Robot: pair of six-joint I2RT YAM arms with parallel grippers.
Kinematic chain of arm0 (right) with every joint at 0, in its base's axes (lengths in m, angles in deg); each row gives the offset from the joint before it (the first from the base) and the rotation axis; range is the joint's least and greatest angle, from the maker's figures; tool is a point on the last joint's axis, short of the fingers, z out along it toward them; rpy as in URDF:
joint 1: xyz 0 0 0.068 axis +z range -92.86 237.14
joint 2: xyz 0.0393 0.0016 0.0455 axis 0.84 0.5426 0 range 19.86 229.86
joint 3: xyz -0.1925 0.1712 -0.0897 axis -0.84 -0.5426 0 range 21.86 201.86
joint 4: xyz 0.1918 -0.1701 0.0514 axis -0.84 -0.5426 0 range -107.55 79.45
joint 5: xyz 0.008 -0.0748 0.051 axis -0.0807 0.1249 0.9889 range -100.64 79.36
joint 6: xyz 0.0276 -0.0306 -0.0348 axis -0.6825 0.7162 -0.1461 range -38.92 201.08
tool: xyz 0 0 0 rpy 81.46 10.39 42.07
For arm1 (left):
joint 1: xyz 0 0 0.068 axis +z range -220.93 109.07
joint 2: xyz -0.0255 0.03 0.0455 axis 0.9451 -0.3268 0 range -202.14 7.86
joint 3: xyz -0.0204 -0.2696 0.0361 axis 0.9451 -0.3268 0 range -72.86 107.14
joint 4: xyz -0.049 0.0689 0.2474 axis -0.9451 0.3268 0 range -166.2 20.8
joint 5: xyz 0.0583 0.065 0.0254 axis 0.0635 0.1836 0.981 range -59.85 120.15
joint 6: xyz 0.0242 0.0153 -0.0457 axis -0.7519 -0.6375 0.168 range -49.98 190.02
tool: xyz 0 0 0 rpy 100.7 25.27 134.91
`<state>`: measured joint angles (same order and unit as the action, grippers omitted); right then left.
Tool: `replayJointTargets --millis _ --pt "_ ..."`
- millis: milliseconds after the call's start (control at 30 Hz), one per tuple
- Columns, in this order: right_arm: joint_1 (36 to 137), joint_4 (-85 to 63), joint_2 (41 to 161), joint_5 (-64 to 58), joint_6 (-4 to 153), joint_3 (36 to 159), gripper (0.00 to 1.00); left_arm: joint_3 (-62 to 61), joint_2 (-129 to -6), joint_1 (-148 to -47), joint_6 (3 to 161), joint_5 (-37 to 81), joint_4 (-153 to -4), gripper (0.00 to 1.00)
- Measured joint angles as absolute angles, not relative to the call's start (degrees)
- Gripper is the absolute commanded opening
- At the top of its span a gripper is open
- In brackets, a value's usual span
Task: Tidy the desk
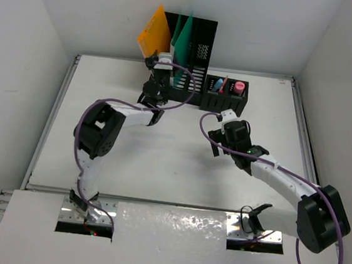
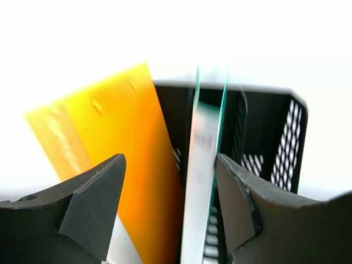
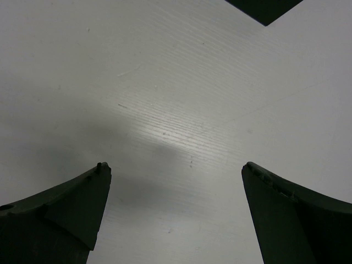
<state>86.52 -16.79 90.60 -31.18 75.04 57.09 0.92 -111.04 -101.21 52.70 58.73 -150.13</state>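
- Presumably the step in hand is seating a green folder in the black file holder [image 1: 201, 37], which stands at the far edge of the table [image 1: 171, 175]. The orange folder leans out, tilted, at the holder's left end. Whether its foot sits in a slot cannot be told.
- Left jaws: spread wide and gripping nothing, facing the holder's front. In the wrist view, part of the orange folder and a pale sheet show between the fingers [image 2: 93, 203].
- To do it well, centre on the green folder alone and close on its near edge. Then bring it upright, parallel to the holder's dividers, before you lower it.
- Orange folder, just left of the green ones inside the holder, stands in the way. Slip your left finger between the two colours, or you are likely to pinch both.
- Pen tray [image 1: 227, 96], just beside the holder's right side, carries a pink item and slim ones. It probably lies outside your path.
- Right jaws: open and empty above the table, in front of the holder and to its right. Leave that arm out of the left arm's lane.
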Motion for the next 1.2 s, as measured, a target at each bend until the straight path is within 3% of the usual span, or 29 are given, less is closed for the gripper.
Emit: replayJointTargets --millis 500,633,733,800,867,933,1000,1033,1067,1100,1133,1200 --pt "86.52 -16.97 89.64 -29.87 74.56 59.67 0.99 -13.15 -83.12 -101.21 49.77 62.60 -151.44 0.62" --pt "86.52 -16.66 89.64 -29.45 74.58 60.69 0.99 -13.61 -76.11 -101.19 53.44 61.51 -145.78 0.63" --pt "86.52 -16.64 89.68 -29.34 74.58 61.35 0.99 -13.61 -71.96 -101.19 58.21 58.69 -137.96 0.74" --pt "86.52 -16.59 89.77 -29.04 74.60 61.83 0.99 -13.61 -70.51 -101.19 62.08 56.90 -132.32 0.75" --pt "86.55 -16.64 90.19 -28.75 74.62 62.55 0.99 -13.59 -70.34 -101.19 65.88 54.91 -126.81 0.54" --pt "86.55 -16.64 90.75 -28.75 74.89 63.38 0.99 -13.31 -70.75 -101.12 68.98 51.83 -120.01 0.24" --pt "86.59 -16.73 91.13 -29.58 75.43 64.13 0.99 -12.28 -71.76 -101.10 70.56 49.66 -114.00 0.07" --pt "86.59 -16.79 91.24 -30.08 75.87 64.56 0.99 -11.67 -72.46 -101.12 71.12 48.83 -111.82 0.08" --pt "86.59 -16.90 91.32 -30.52 76.31 65.00 0.99 -10.95 -73.53 -101.12 71.43 47.80 -109.70 0.19" --pt "86.59 -17.03 91.45 -31.05 76.72 65.57 0.99 -10.44 -74.58 -101.10 71.45 46.73 -108.54 0.41" --pt "86.59 -17.05 91.69 -31.40 77.23 66.27 0.99 -9.94 -75.85 -101.10 71.17 45.46 -107.64 0.70" --pt "86.59 -17.01 92.31 -31.68 77.95 67.60 0.99 -9.50 -78.71 -101.06 71.23 42.89 -107.53 0.82"
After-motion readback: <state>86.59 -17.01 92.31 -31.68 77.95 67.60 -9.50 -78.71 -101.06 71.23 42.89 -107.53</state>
